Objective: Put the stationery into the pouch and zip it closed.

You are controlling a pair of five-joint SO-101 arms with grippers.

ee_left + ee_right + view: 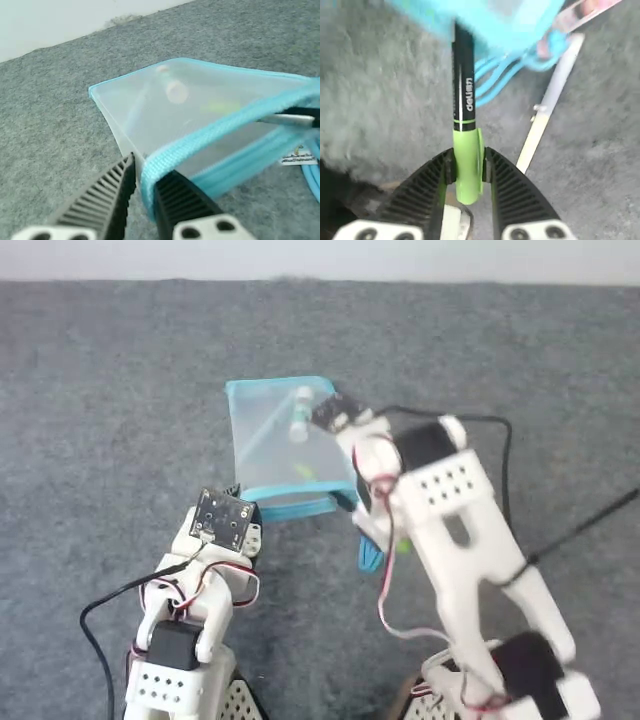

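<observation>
The pouch (285, 445), translucent with a blue zipper rim, lay near the middle of the grey table (100, 390). Inside it a white cylindrical thing (172, 90) rested toward the far end, and a small green thing (220, 106) closer to the opening. The left gripper (146, 172) was clenched on the zipper rim at the pouch's near corner. The right gripper (468, 157) was grasping a pen (463, 90) by its green end. The black end reached the blue rim; whether it was already inside, I could not tell. A white pen (555, 95) lay on the table just beside, and a blue cord (495, 75) trailed from the pouch. Beyond the pouch the grey surface stretched open to the far edge by the pale wall, and to both sides.
</observation>
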